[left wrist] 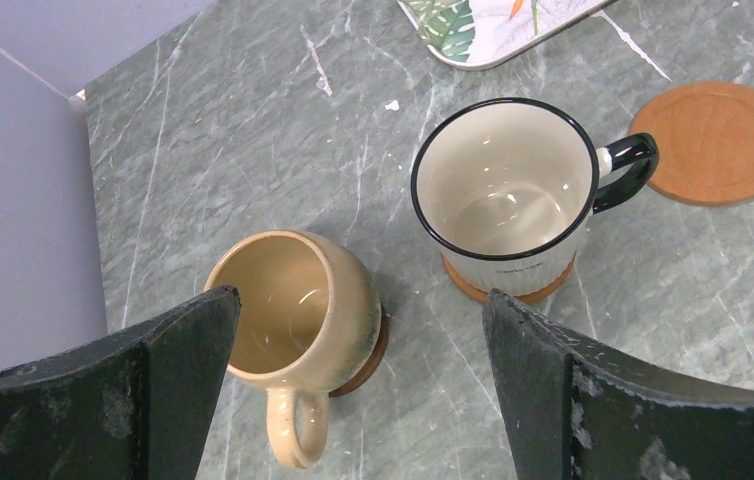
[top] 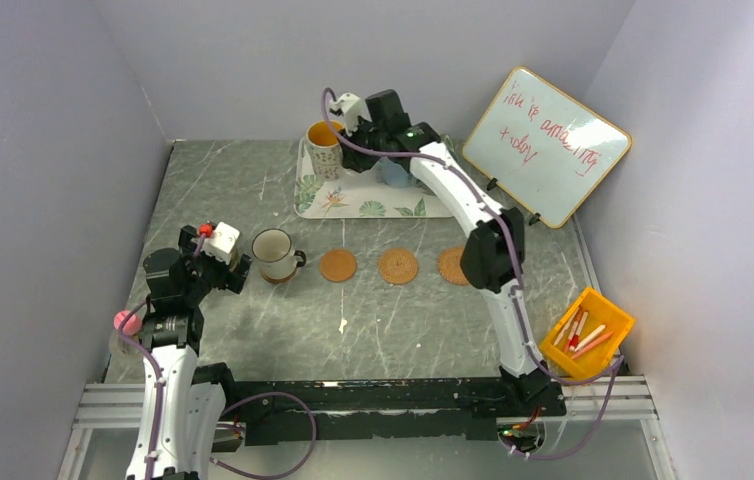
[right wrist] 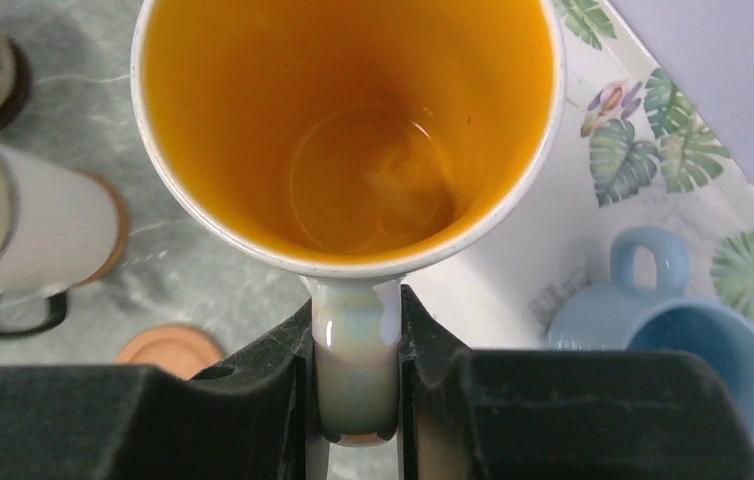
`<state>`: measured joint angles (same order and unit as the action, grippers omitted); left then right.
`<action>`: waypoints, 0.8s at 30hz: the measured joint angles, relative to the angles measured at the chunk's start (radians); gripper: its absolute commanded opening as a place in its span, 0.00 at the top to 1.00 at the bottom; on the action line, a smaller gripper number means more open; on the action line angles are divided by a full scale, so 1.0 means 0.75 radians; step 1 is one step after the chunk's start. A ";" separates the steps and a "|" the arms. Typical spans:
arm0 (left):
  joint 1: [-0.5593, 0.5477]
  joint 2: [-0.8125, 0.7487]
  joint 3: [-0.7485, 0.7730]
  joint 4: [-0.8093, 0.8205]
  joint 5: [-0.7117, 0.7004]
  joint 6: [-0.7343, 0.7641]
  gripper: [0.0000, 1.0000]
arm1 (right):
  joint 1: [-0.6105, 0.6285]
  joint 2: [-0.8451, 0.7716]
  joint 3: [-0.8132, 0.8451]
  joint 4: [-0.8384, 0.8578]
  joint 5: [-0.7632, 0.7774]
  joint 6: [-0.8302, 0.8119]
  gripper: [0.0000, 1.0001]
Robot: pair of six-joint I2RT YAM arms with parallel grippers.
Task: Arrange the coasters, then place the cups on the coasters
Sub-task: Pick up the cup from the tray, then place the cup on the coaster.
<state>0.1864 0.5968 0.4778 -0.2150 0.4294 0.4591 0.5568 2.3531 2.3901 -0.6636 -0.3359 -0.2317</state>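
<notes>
Held: patterned white mug with orange inside (right wrist: 353,130), pinched by its handle (right wrist: 355,375) in the right gripper (right wrist: 355,335). The jaws are closed tight on the handle and nothing else is caught. The mug is located at the back-left corner of the leaf-print tray (right wrist: 653,150); whether it is clear of the tray surface cannot be told. A light blue mug (right wrist: 698,350) is seen just beside it on the tray, apart from the held one.

Step judged: carry to a free coaster. Staying lifted is advised during any sideways travel, so the light blue mug is not clipped. With a handle-only grip the body can swing, so the wrist should be kept level and moves slow.

Free targets in the row:
- smooth tan round coaster (top: 338,265)
- woven round coaster (top: 398,266)
- third round coaster (top: 450,266), partly hidden by the right arm

The smooth one is nearest the white dark-rimmed mug (top: 275,255), so handle clearance should be watched there.

That mug and the tan glazed mug (left wrist: 293,310) are each seated on a coaster. The left gripper (left wrist: 360,300) is held above them, jaws wide, nothing gripped.
</notes>
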 measured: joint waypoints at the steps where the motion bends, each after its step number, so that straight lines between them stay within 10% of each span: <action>1: 0.000 0.000 0.000 0.000 0.000 0.000 0.04 | -0.001 -0.073 -0.069 0.005 -0.005 -0.001 1.00; 14: 0.000 0.004 -0.001 -0.002 -0.004 0.000 0.04 | 0.004 -1.059 -1.368 0.413 -0.091 -0.019 1.00; 24: 0.000 0.089 0.090 -0.084 -0.035 0.062 0.04 | 0.060 -1.143 -1.616 0.620 -0.082 0.000 1.00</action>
<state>0.1864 0.6632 0.5449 -0.2779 0.4030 0.5056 0.6018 1.4960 1.1778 -0.1989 -0.3973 -0.2317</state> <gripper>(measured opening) 0.966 0.259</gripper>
